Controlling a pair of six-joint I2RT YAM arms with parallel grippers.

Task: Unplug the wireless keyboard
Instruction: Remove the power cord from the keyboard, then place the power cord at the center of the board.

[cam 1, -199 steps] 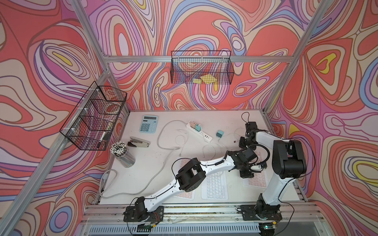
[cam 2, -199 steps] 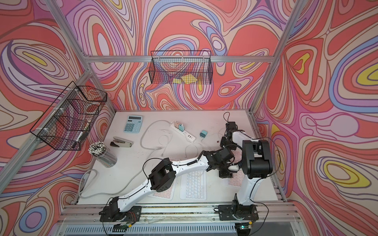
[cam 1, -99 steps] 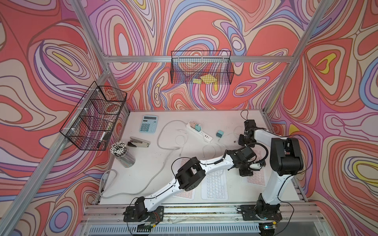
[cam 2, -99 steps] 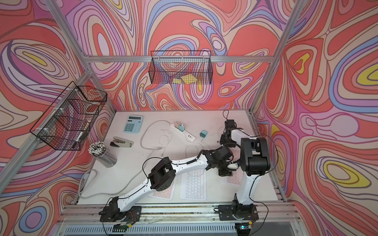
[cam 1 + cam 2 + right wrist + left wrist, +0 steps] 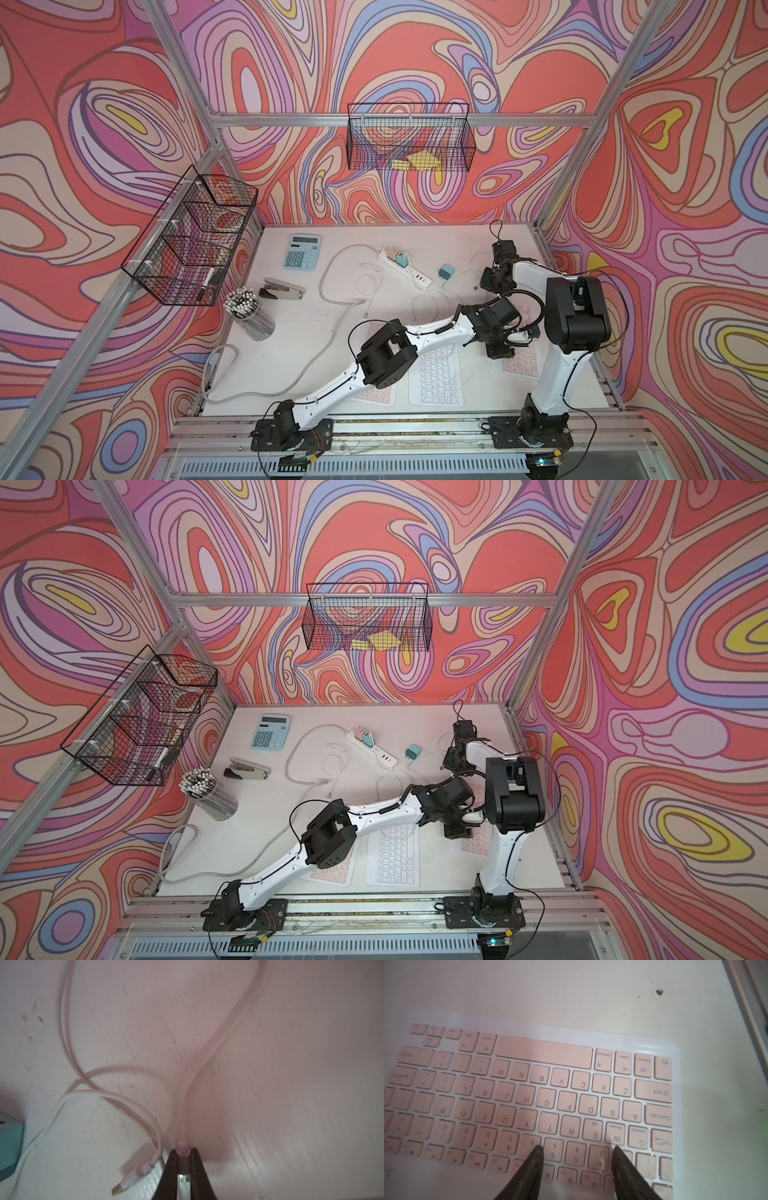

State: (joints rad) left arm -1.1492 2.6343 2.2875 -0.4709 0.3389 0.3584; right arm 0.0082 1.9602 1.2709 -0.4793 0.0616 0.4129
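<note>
Right jaws clenched on pale pink cable plug, metal tip pointing back toward wrist. Left jaws parted (nothing held) over pink-keyed white wireless keyboard, flat on white surface beside right arm, long axis front-to-back.

Enclosure walls carry a swirling red, pink, lilac and yellow print. Aluminium frame bars line the corners. Black wire baskets hang on the back wall and on the side wall. White table scuffed, evenly lit.
</note>
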